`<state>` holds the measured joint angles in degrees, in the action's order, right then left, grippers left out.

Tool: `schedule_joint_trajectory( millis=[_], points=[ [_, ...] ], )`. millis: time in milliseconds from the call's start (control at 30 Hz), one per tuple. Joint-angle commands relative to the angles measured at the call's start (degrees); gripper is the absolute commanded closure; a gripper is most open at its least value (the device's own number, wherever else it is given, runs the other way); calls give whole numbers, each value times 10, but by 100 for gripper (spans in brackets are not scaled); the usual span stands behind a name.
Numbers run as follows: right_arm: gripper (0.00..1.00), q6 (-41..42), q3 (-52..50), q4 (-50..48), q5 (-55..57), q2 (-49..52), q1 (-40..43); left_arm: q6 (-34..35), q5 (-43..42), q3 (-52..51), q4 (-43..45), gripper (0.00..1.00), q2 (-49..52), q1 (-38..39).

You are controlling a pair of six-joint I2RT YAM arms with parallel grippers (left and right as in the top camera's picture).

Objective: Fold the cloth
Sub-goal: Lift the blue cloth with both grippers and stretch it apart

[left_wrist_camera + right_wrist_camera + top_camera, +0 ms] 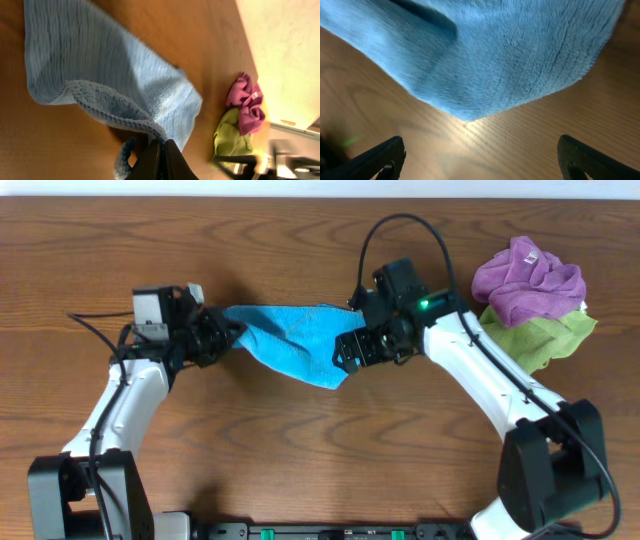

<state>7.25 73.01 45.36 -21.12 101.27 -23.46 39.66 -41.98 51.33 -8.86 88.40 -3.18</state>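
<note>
Left gripper [161,156] is clamping the cloth [295,340]. Its two fingers [150,162] are pressing flat together on a stitched edge at the cloth's left corner, with no gap showing between them. From that pinch the blue fabric is spreading away in a loose, sagging sheet. One hemmed edge is curling over and casting a shadow on the table [300,460] beneath it.

Right gripper [480,150] is standing wide open at the opposite end of the cloth. Its fingers [377,159] are sitting well apart at either side of the wrist view. A pointed corner of the cloth is hanging between and beyond them, and neither finger is touching the fabric. In the overhead view this gripper is lying just beside the cloth's right lower corner.

The cloth is stretching between the two grippers as a bunched, roughly triangular shape. Its upper edge is running almost straight and its lower edge is sloping toward the right gripper. How much of the cloth is resting on the wood cannot be told.

Farther out, well apart from the cloth on its right, a purple cloth [525,278] is lying crumpled. It is overlapping the upper part of a green cloth [545,340], and the two are touching.
</note>
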Motion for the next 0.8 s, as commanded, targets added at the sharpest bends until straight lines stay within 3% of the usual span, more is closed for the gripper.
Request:
schedule_joint_trajectory(
  millis=[0, 367, 767],
  points=[
    [3, 44, -37, -32, -25, -5, 2, 2, 6, 24, -3, 94, 3, -14],
    [8, 117, -146, -187, -31, -5, 1, 2, 46, 28, -3, 94, 3, -44],
    [11, 151, -163, -313, -29, 40, 1, 2, 49, 28, -3, 94, 3, -73]
  ],
)
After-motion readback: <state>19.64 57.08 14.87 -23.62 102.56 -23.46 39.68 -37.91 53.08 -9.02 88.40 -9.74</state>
